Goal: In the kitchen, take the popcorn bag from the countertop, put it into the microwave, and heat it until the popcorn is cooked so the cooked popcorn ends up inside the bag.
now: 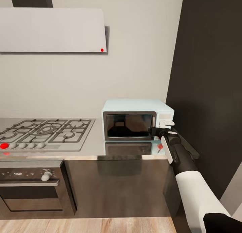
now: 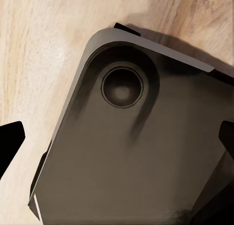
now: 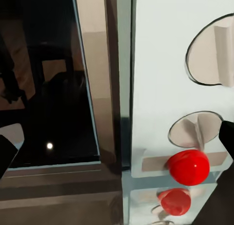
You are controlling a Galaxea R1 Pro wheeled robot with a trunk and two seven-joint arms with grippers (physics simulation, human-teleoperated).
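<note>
The mint-blue microwave (image 1: 137, 118) stands on the steel countertop (image 1: 94, 140) with its dark glass door (image 3: 53, 88) closed. My right gripper (image 1: 162, 128) is at the microwave's white control panel (image 3: 165, 64), in front of the door's right edge. Up close, the right gripper (image 3: 117, 147) is open, its dark fingertips (image 3: 6, 154) spread to either side of the door frame and panel. A red button (image 3: 189, 166) sits below two round knobs (image 3: 197, 130). The popcorn bag and popcorn are hidden or out of view. My left gripper (image 2: 117, 140) is open above the robot's dark base (image 2: 122, 152).
A gas hob (image 1: 43, 132) lies left of the microwave, with a dark built-in oven (image 1: 30, 186) under it and a range hood (image 1: 50, 29) above. A tall dark cabinet (image 1: 208, 91) stands close on the microwave's right. Wood floor (image 1: 84, 226) runs along the counter front.
</note>
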